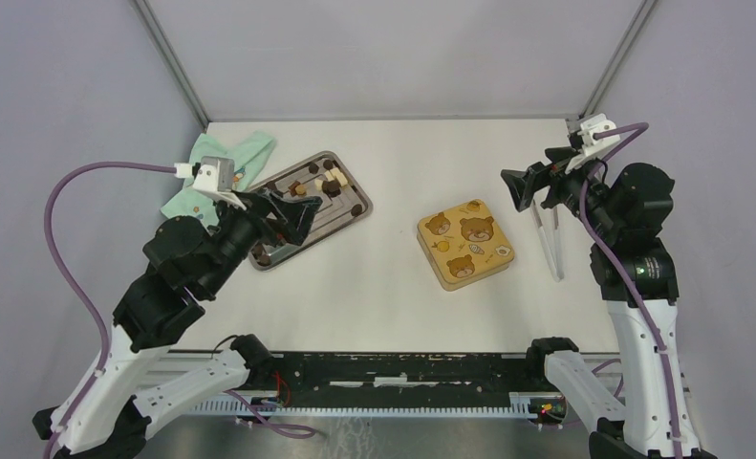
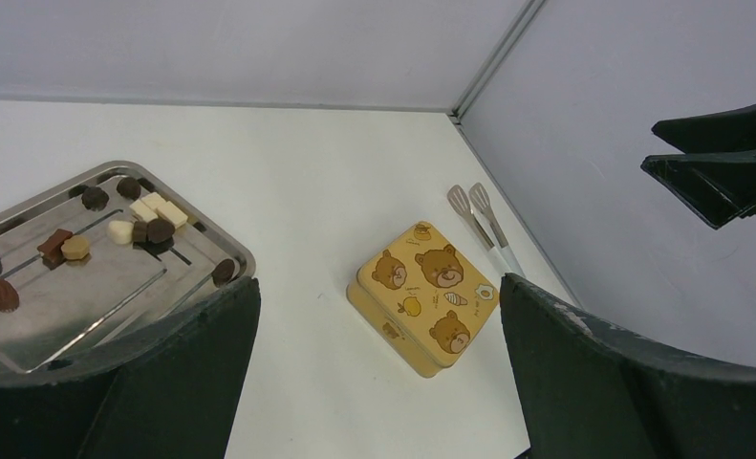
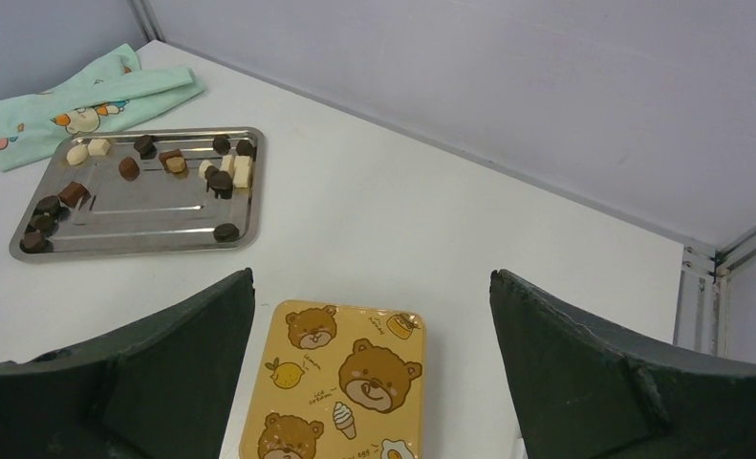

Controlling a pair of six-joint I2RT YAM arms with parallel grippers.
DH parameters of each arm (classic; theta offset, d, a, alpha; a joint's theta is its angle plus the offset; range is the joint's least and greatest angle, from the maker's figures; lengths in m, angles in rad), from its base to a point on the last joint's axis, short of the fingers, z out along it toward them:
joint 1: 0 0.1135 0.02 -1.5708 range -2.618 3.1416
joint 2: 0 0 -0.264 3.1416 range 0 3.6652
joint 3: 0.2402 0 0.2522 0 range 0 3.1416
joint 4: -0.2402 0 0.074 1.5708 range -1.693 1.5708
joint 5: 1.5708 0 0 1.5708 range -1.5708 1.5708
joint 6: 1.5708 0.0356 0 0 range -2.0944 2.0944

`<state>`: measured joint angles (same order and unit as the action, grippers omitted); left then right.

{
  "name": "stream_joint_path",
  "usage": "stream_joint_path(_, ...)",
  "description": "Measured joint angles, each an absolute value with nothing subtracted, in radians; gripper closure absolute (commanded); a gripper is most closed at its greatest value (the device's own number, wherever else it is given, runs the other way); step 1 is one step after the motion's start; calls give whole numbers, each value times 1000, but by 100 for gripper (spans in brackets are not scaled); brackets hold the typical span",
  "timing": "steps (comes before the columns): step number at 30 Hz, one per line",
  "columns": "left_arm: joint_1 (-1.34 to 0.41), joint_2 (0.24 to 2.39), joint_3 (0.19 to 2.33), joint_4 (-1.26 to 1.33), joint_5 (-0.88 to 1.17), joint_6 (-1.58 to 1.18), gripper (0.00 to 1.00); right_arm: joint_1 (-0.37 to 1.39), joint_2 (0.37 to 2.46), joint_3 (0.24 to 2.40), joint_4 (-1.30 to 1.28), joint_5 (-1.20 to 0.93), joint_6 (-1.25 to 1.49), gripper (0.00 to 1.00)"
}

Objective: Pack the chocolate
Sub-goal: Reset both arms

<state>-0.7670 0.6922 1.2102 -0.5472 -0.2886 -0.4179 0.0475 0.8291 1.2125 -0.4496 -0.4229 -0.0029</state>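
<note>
Your chocolates (image 3: 154,167) lie loose on the steel tray (image 1: 350,215) near the tabletop's far-left corner; the bear-print tin (image 1: 464,244) sits lid-on mid-table, tongs (image 1: 549,241) towards the right edge. Left gripper (image 1: 283,218) and right gripper (image 1: 527,187) both hang spread and empty. Judging by this, the tin needs opening.

A mint green cloth (image 1: 223,170) with small cartoon prints lies crumpled at the far left corner of the white tabletop (image 1: 402,153). On the right side, a pair of tongs (image 1: 549,241) with flat slotted tips lies flat, near the grey side wall.
</note>
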Motion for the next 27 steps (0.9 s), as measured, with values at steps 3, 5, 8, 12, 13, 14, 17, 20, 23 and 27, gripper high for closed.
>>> stream_joint_path(3,-767,686,1206,-548,-289,-418,0,47,830,1210,-449,-429,-3,2)
stream_joint_path(5,-767,683,1203,-548,-289,-418,0,47,830,1208,-449,-430,-2,2)
stream_joint_path(8,-767,682,1198,-548,-288,-418,0,47,830,1207,-449,-430,-3,2)
stream_joint_path(12,-767,682,1191,-548,-288,-418,0,46,830,1200,-442,-430,-3,2)
stream_joint_path(13,-767,682,1190,-548,-288,-418,0,46,830,1197,-441,-430,-3,2)
stream_joint_path(14,-767,682,1188,-548,-288,-418,0,46,830,1195,-441,-430,-3,2)
stream_joint_path(17,-767,682,1182,-548,-288,-418,0,45,830,1187,-439,-429,-3,2)
stream_joint_path(20,-767,683,1175,-548,-288,-418,0,45,830,1184,-438,-429,-3,2)
stream_joint_path(23,-767,684,1170,-549,-287,-418,0,46,829,1182,-435,-429,-6,2)
stream_joint_path(27,-767,686,1166,-549,-287,-418,0,46,829,1181,-434,-429,-9,2)
